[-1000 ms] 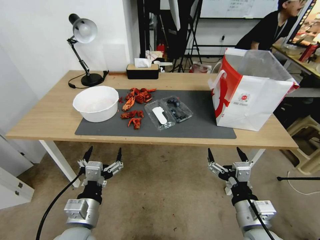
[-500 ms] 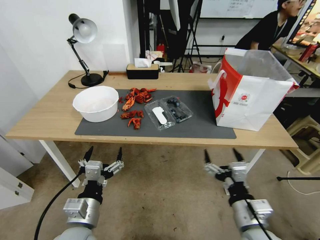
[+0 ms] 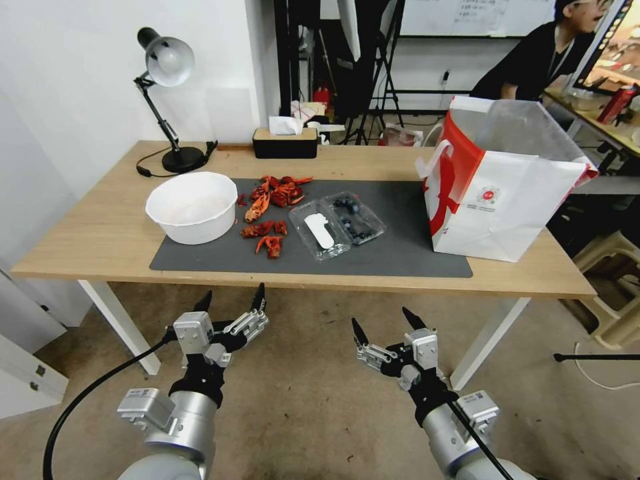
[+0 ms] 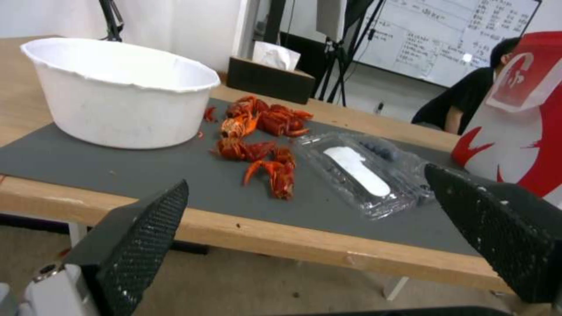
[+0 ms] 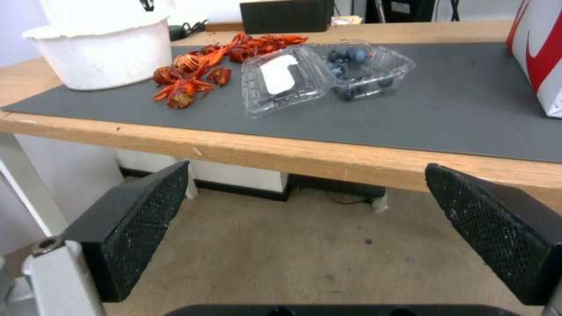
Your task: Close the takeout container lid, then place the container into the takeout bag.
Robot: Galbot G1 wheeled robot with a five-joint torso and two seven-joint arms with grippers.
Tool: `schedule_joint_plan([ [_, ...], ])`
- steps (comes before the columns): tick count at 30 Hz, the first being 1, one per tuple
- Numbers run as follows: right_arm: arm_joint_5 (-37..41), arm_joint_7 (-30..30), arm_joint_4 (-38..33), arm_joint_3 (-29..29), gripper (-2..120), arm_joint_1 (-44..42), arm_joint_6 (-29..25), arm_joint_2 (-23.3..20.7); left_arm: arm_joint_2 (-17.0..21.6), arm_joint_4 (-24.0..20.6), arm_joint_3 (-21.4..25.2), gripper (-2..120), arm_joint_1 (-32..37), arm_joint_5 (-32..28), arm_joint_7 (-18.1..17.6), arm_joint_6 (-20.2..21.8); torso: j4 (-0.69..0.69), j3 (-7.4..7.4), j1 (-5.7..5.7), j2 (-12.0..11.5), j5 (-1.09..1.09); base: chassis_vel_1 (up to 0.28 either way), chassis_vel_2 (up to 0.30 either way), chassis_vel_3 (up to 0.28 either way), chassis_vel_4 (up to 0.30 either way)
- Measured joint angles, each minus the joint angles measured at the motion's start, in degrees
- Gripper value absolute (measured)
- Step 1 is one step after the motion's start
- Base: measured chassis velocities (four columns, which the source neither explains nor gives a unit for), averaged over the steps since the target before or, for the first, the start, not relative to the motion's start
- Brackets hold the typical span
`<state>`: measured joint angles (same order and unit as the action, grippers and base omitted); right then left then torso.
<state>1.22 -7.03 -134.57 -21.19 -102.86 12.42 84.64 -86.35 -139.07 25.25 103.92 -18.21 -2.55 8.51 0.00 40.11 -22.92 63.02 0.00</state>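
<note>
The takeout container (image 3: 359,218) (image 5: 363,72) (image 4: 392,158) lies open on the grey mat (image 3: 400,257), blueberries in its right half. Its lid (image 3: 320,230) (image 4: 351,169) (image 5: 281,74), with an oblong white sticker, lies flat to the left of that half. At the table's right end stands the takeout bag (image 3: 507,187) (image 4: 521,109) (image 5: 542,52), white with red sides, its top open. My left gripper (image 3: 230,301) hangs open in front of the table, higher than its front edge. Lower down, my right gripper (image 3: 383,320) is open and holds nothing.
A white bowl (image 3: 192,207) sits at the mat's left end, with red crayfish pieces (image 3: 270,213) between it and the container. A desk lamp (image 3: 167,100) and a black tissue box (image 3: 285,141) stand at the back. The wooden table's front edge (image 3: 300,283) lies ahead of both grippers.
Both grippers have moved inward, the left one also forward toward the table edge, the right one much farther to the left. Nothing on the table has moved.
</note>
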Motion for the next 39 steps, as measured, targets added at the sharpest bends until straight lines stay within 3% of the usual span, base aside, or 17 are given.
schedule_joint_plan([
  [23,1.8,0.6,0.9,-1.5,100,1.1,-0.4,-1.9,-0.3,3.1,1.9,100,-0.1,1.9,2.9,-0.2,0.0,0.0,0.0,0.0,0.0,0.0,0.0,0.0,0.0],
  [33,10.3,0.1,3.4,-3.1,100,8.0,-0.2,-4.9,-1.1,5.0,2.4,100,-0.9,2.2,3.2,-0.8,0.02,0.0,0.0,0.0,0.01,0.0,0.0,0.0,0.0],
  [39,14.3,-2.2,5.9,-5.2,100,10.7,-4.4,-6.7,1.8,7.2,1.6,100,-3.0,0.4,3.7,-0.3,-0.03,0.0,0.0,0.0,0.0,0.0,0.0,0.0,0.0],
])
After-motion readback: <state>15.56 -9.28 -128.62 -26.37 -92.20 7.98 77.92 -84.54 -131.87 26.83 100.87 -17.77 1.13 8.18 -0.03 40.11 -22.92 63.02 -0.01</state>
